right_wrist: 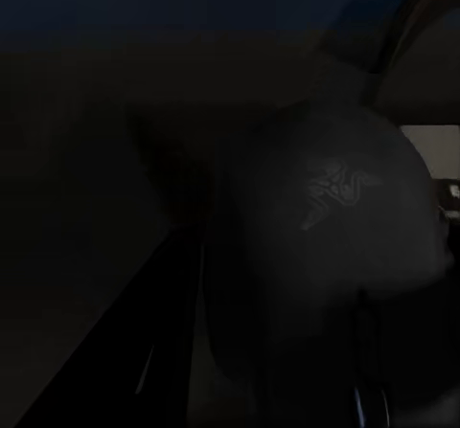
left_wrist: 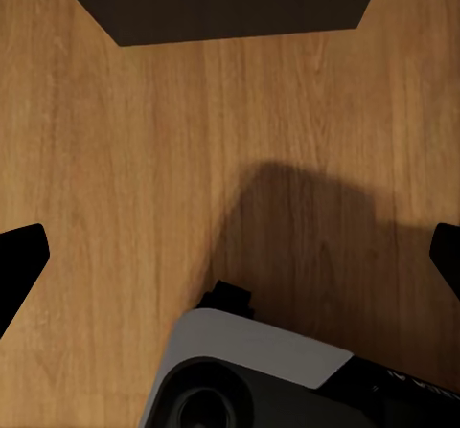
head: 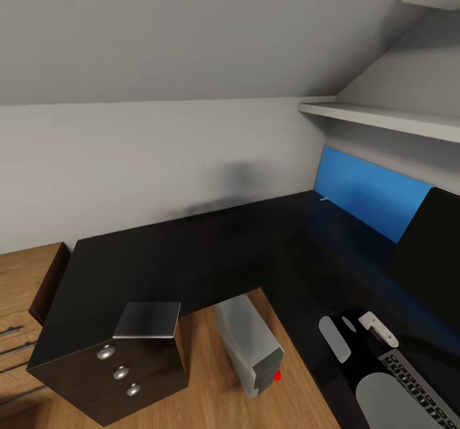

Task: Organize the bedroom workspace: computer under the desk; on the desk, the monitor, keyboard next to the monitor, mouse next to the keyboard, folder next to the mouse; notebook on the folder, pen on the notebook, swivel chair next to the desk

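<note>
Close against the right jaws sits the rounded black mouse, logo faint, grip unclear; left jaws spread, empty.

No readable text or numbers. One sign only: faint three-headed snake logo on the mouse back, right wrist view. Keyboard key legends too small to read.

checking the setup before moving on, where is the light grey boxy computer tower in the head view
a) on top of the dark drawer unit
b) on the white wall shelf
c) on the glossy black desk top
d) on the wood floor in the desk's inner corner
d: the light grey boxy computer tower stands upright on the light wood floor, tucked against the inner corner of the glossy black L-shaped desk.
</note>
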